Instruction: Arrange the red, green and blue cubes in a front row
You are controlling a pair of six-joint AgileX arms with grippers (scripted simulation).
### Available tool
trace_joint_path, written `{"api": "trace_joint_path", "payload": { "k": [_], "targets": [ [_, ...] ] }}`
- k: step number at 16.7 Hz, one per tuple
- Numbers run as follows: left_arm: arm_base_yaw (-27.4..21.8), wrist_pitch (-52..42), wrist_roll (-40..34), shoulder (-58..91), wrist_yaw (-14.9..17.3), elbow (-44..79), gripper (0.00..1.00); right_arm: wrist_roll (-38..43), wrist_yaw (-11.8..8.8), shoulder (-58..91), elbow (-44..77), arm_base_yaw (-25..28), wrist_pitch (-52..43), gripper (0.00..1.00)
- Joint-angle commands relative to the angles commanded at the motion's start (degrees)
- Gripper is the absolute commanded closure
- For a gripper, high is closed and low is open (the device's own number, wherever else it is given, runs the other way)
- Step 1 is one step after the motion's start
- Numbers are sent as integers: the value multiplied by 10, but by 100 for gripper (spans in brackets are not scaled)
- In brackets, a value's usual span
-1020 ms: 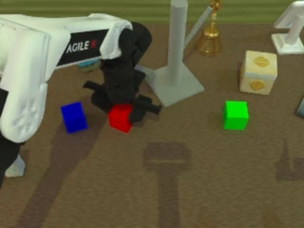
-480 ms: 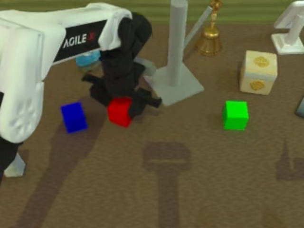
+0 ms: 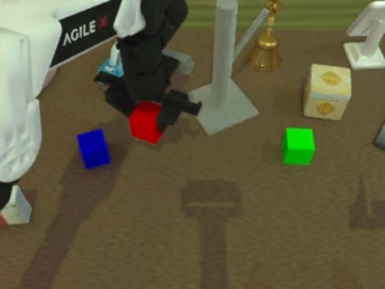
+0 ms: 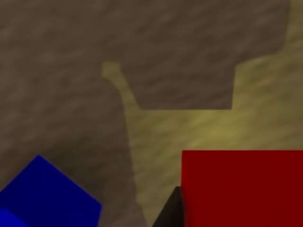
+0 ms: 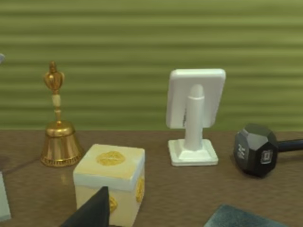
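Brown woven-textured table (image 3: 271, 241), green horizontally ribbed wall (image 5: 142, 42) behind, dark cast shadows

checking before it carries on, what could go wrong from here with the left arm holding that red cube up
The left gripper holds the glossy red cube lifted off the brown table, seemingly by its upper part, so it could slip. Set down carelessly, it may knock the glossy deep blue cube nearby. The grey post on a flat base stands close beside the gripper; a swing towards the right could clip it.

Blue cube (image 3: 93, 148) left, green cube (image 3: 298, 146) right, apart.
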Motion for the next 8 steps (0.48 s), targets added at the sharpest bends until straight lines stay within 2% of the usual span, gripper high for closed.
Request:
{"api": "trace_joint_path", "payload": {
  "k": [4, 8],
  "targets": [
    [-11, 8, -21, -16, -1, -23, 100, 0, 0, 0, 0, 0, 0, 0],
    [-43, 35, -122, -93, -5, -126, 100, 0, 0, 0, 0, 0, 0, 0]
  ]
}}
